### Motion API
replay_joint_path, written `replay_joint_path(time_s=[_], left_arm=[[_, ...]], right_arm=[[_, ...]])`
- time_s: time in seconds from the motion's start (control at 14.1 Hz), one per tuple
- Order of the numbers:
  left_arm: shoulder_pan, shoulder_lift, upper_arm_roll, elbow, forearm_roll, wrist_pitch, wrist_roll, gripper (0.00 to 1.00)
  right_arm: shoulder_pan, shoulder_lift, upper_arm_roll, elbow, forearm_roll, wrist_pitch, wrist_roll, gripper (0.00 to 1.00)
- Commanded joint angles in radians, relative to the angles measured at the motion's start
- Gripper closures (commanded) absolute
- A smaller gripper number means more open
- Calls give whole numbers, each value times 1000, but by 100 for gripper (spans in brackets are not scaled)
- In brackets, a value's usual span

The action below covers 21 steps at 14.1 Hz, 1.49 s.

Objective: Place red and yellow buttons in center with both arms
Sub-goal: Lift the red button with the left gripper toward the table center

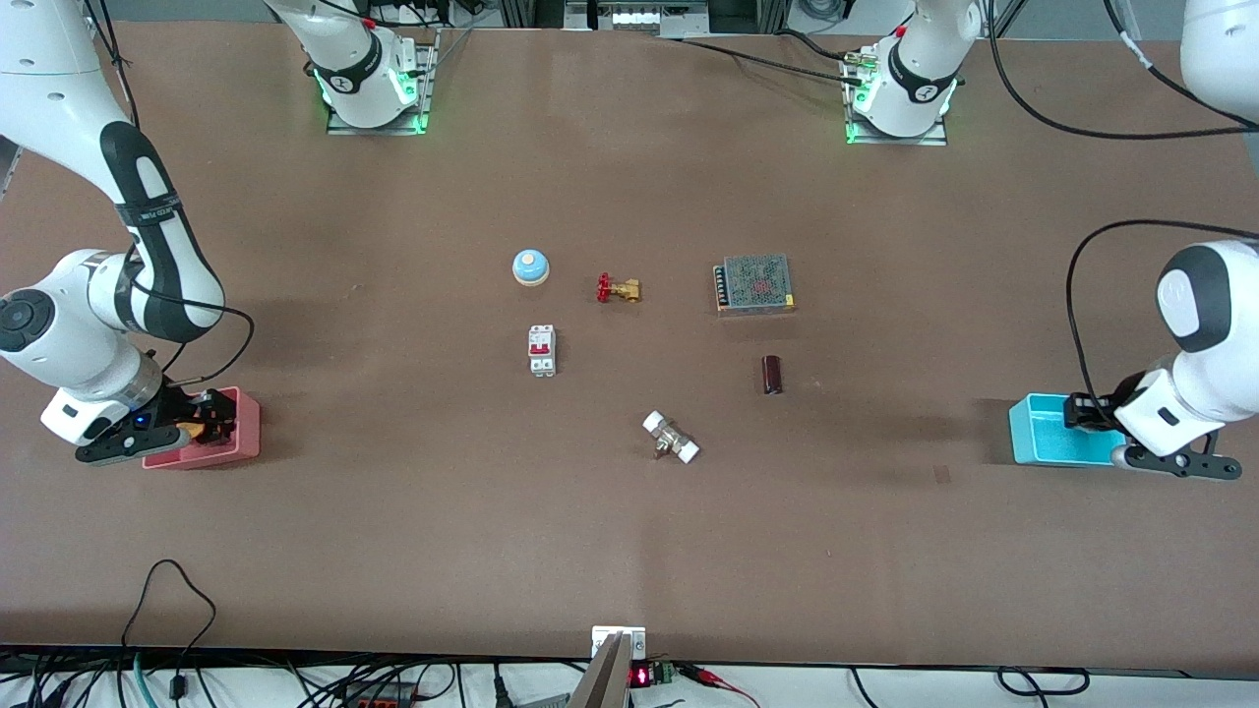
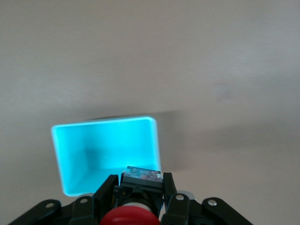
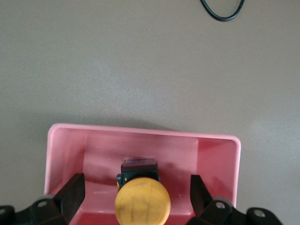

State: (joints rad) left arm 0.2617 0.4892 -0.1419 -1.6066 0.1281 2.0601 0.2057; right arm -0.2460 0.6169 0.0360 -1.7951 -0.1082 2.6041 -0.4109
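My left gripper [image 1: 1085,413] [image 2: 139,187] is shut on the black body of the red button [image 2: 129,216] and holds it over the edge of the cyan bin [image 1: 1052,433] [image 2: 75,154] at the left arm's end of the table. The red button is hidden in the front view. My right gripper [image 1: 202,421] [image 3: 136,187] is open and low in the pink bin [image 1: 241,438] [image 3: 61,154] at the right arm's end. Its fingers [image 3: 72,190] stand wide on either side of the yellow button [image 1: 190,431] [image 3: 142,202] without touching it. The brown table center [image 1: 649,364] lies between the arms.
Around the center lie a pale blue dome [image 1: 530,266], a brass valve with a red handle [image 1: 619,289], a white circuit breaker [image 1: 542,350], a mesh-covered power supply [image 1: 755,284], a dark cylinder [image 1: 773,375] and a white-ended fitting [image 1: 671,438].
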Motion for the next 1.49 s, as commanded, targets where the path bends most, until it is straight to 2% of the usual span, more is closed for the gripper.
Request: replay_joint_path(time_s=[0.0, 0.35, 0.43, 0.71, 0.85, 0.99, 1.14, 1.28, 1.42], left_arm=[[-15, 2, -68, -39, 18, -18, -75, 74], [-157, 5, -90, -148, 18, 0, -319, 74], [-179, 3, -90, -180, 18, 43, -337, 74], [-217, 2, -91, -401, 18, 387, -440, 74], [-239, 5, -91, -440, 19, 454, -494, 73], [-248, 20, -91, -440, 18, 460, -512, 73], [-249, 37, -91, -464, 18, 526, -525, 70], [-249, 46, -90, -484, 18, 580, -534, 69], [-249, 46, -90, -484, 19, 581, -535, 61]], right_arm=[[-21, 0, 21, -1, -8, 4, -17, 15], [-21, 0, 21, 0, -8, 4, -38, 46], [-21, 0, 21, 2, -8, 4, -52, 51], [-21, 0, 21, 2, -8, 4, -57, 67], [-21, 0, 21, 2, -8, 4, -69, 73], [-21, -2, 21, 2, -8, 2, -69, 73], [-27, -23, 22, 2, -8, -25, -101, 73], [-33, -81, 25, 3, -2, -132, -114, 73], [-35, -173, 54, 5, 4, -276, -118, 73]])
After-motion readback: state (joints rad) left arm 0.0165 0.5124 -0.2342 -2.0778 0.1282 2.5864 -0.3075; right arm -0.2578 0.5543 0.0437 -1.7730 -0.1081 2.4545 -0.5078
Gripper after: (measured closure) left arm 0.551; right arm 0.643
